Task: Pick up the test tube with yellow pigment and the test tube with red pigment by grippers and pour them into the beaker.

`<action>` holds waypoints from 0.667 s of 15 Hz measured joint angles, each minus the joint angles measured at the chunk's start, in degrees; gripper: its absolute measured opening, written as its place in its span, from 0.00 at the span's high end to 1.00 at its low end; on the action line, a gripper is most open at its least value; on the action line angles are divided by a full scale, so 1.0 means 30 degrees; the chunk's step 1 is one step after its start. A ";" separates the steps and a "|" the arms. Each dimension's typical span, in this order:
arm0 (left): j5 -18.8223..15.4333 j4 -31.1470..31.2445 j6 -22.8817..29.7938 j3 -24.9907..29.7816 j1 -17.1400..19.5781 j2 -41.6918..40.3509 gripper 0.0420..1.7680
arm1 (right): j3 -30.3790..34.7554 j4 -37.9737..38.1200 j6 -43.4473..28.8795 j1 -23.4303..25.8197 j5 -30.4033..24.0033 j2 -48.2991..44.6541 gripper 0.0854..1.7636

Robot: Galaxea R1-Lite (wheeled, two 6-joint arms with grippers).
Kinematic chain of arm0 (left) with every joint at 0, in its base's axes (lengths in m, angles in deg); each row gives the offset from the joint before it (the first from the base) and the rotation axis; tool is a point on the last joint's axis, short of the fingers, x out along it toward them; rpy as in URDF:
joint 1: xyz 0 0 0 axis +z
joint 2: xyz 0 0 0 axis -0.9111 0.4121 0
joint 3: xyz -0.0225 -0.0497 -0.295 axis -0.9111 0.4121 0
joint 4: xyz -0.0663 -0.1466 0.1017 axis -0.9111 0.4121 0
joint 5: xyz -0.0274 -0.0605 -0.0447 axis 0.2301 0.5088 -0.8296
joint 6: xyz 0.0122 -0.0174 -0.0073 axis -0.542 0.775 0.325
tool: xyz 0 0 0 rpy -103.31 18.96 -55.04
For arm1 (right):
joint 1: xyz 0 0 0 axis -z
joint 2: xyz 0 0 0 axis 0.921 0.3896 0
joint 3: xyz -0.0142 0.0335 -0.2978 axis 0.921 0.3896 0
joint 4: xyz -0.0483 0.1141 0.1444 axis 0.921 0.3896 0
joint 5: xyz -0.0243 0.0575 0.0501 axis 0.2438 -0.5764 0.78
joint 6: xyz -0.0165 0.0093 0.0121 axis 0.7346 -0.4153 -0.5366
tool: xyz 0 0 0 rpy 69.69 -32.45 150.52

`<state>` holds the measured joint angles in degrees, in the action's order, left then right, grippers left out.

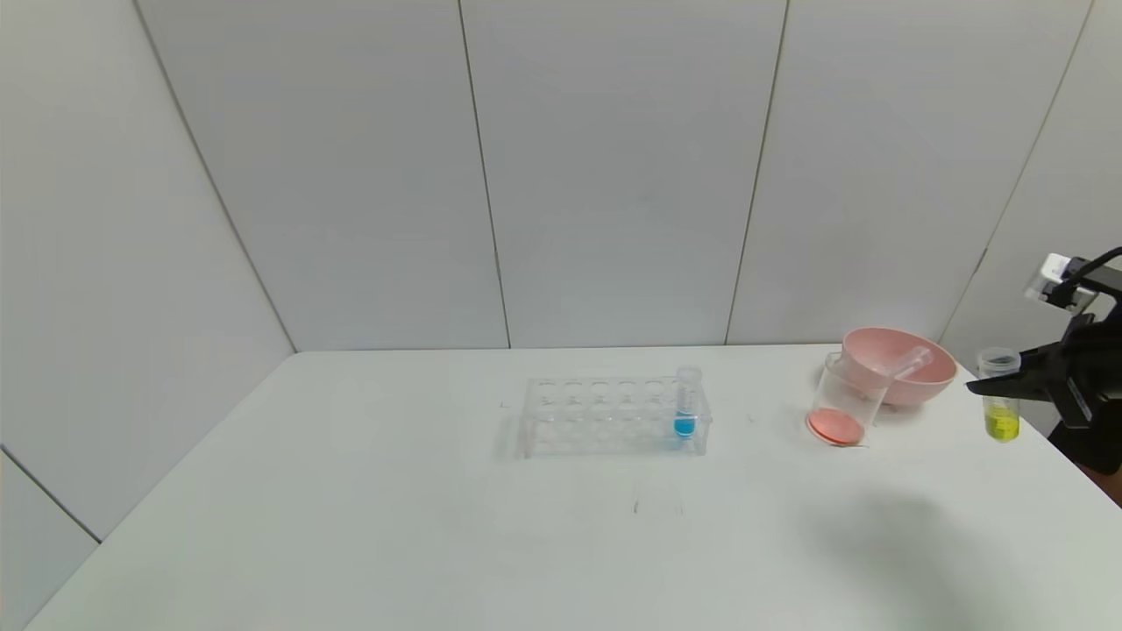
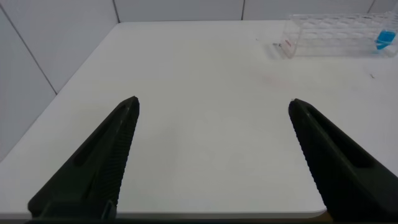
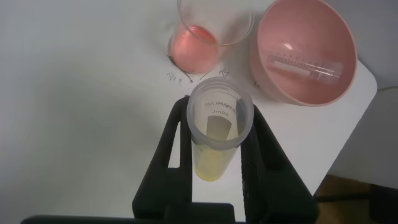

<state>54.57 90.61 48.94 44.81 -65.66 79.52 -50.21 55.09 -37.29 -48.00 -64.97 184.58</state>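
Note:
My right gripper [image 1: 999, 384] is shut on the test tube with yellow pigment [image 1: 1001, 405] and holds it upright above the table's right edge, to the right of the pink bowl. In the right wrist view the tube [image 3: 217, 134] sits between the two black fingers [image 3: 176, 140], with the gripper [image 3: 217, 109] closed around it. The beaker [image 1: 841, 401] stands left of the bowl with orange-red liquid at its bottom; it also shows in the right wrist view [image 3: 205, 37]. No tube with red liquid shows. My left gripper [image 2: 214, 104] is open and empty over the table's near left part.
A pink bowl [image 1: 929, 379] holds a clear empty tube [image 1: 907, 361], which also shows in the right wrist view [image 3: 305, 62]. A clear rack [image 1: 605, 419] at mid-table holds a blue-tipped tube [image 1: 685, 405]. The table's right edge is close beneath my right gripper.

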 joint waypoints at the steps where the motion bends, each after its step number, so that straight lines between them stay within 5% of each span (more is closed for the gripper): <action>1: 0.0000 0.0000 0.0000 0.0000 0.0000 0.0000 0.03 | -0.1260 0.0703 0.0419 -0.0183 0.0557 0.0731 0.75; 10: 0.0000 -0.0008 -0.0008 0.0000 0.0000 0.0000 0.03 | -1.1890 0.7956 0.3547 -0.1873 0.4413 0.6502 0.75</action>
<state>54.57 90.59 48.92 44.81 -65.66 79.52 -85.88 78.96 -26.64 -53.62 -51.73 204.08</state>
